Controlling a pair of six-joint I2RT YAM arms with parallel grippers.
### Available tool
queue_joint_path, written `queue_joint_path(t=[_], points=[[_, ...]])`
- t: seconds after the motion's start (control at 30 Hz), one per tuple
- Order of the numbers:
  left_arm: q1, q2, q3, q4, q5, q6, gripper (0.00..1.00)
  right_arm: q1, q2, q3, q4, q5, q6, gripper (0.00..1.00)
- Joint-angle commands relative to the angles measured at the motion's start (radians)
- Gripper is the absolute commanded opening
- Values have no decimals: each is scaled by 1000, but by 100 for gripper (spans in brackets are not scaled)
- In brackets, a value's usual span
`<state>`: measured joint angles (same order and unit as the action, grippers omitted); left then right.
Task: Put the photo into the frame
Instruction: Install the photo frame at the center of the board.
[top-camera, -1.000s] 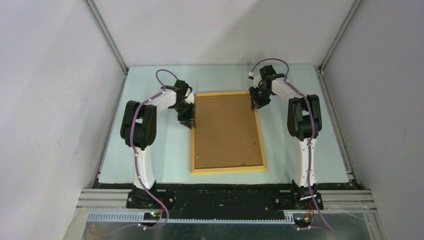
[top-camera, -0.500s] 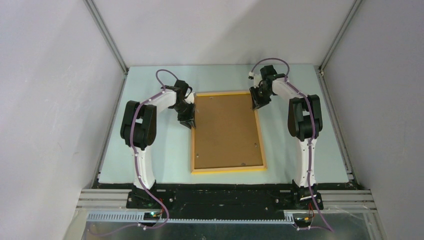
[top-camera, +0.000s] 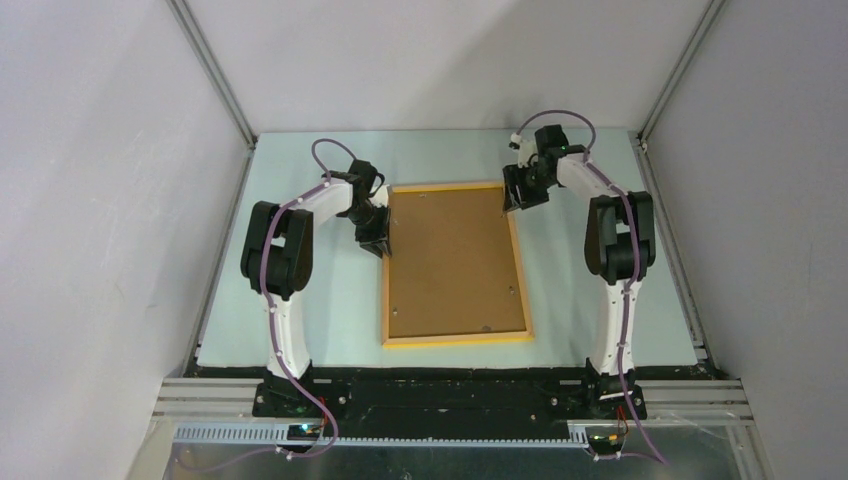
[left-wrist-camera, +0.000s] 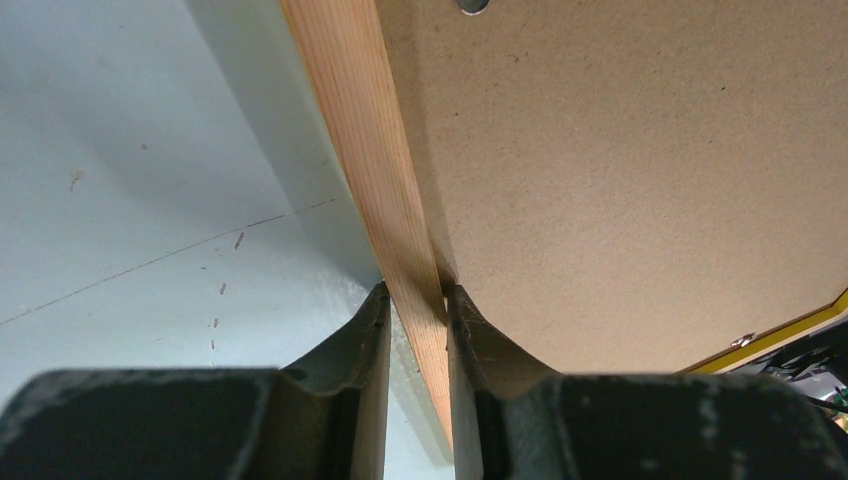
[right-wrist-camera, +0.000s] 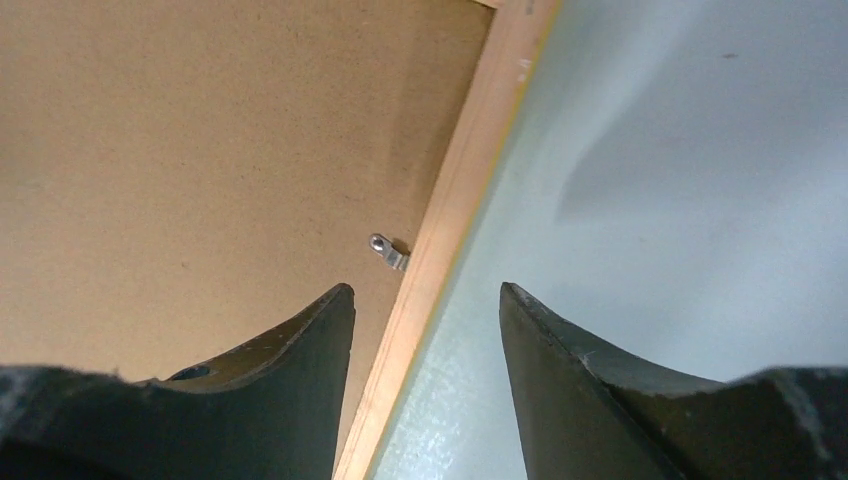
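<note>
The frame (top-camera: 455, 340), with thin yellow-orange wooden edges, lies flat at mid-table with the brown backing board (top-camera: 450, 260) filling it. The photo is hidden. My left gripper (top-camera: 378, 243) is at the frame's left edge, near its middle. In the left wrist view that gripper (left-wrist-camera: 415, 292) is shut on the wooden edge (left-wrist-camera: 370, 150), one finger outside and one on the board side. My right gripper (top-camera: 515, 198) hovers by the far right corner. In the right wrist view it (right-wrist-camera: 427, 290) stands open astride the right edge (right-wrist-camera: 470, 170), touching nothing.
A small metal clip (right-wrist-camera: 388, 250) sits on the backing board (right-wrist-camera: 200, 150) just inside the right edge. More clips (top-camera: 511, 291) dot the board's rim. Pale green table (top-camera: 300, 300) surrounds the frame. Grey walls enclose three sides.
The right gripper has opened and drawn slightly back and to the right from the frame's far right corner. The left gripper and the frame have not moved.
</note>
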<state>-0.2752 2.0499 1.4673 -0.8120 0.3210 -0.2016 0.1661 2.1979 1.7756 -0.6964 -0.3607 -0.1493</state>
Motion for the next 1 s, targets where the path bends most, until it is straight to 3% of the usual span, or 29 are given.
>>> queue_joint_path(t=[0.0, 0.2, 0.4, 0.6, 0.97], points=[[-11, -40, 35, 7, 32, 19, 0, -27, -101, -11, 9, -53, 29, 60], [-11, -43, 33, 7, 28, 15, 0, -27, -190, -122, -9, -44, 5, 60], [-11, -42, 34, 7, 23, 14, 0, -10, -326, -348, -15, -19, -44, 62], [-10, -39, 40, 8, 22, 25, 0, 30, -457, -532, -46, 2, -117, 72], [-10, -30, 50, 7, -6, 39, 0, 144, -572, -716, -21, 71, -140, 76]])
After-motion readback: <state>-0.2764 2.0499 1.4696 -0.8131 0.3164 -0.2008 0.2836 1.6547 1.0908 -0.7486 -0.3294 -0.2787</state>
